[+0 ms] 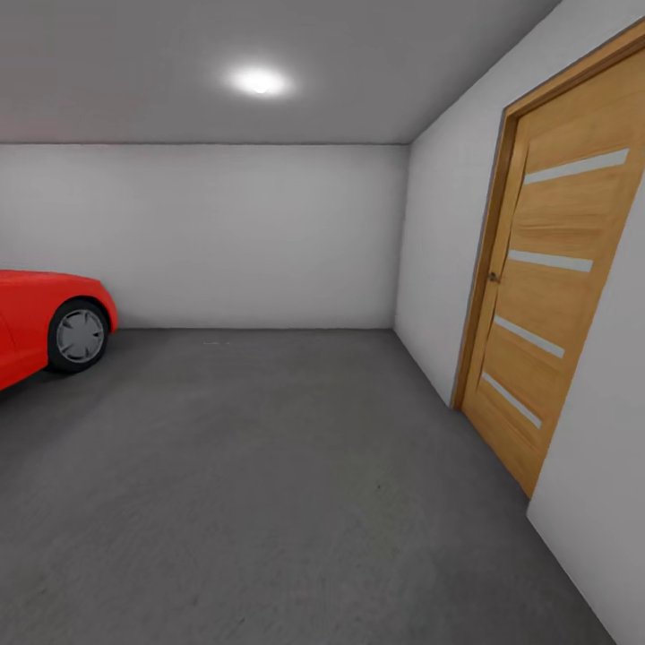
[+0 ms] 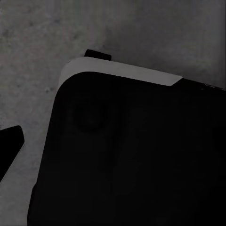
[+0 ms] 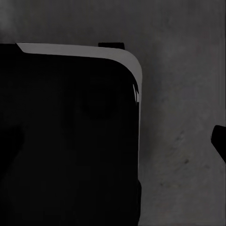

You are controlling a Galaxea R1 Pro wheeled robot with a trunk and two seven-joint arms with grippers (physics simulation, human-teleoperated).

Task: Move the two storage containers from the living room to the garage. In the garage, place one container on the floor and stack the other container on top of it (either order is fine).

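Observation:
I am in the garage, facing its white back wall (image 1: 224,233) across the dark grey concrete floor (image 1: 269,466). The two storage containers and the living room are out of view. In the left wrist view, one dark fingertip (image 2: 9,146) of my left gripper hangs over the floor (image 2: 37,56) beside my black, grey-rimmed base (image 2: 132,155). In the right wrist view, a dark fingertip (image 3: 220,141) of my right gripper shows over the floor (image 3: 188,94) next to the same base (image 3: 66,141). Neither view shows how the jaws stand.
A red car (image 1: 45,327) is parked at the left, its front wheel (image 1: 79,336) near the back wall. A wooden door (image 1: 546,296) with pale horizontal strips stands shut in the right wall. A ceiling light (image 1: 260,81) glows overhead.

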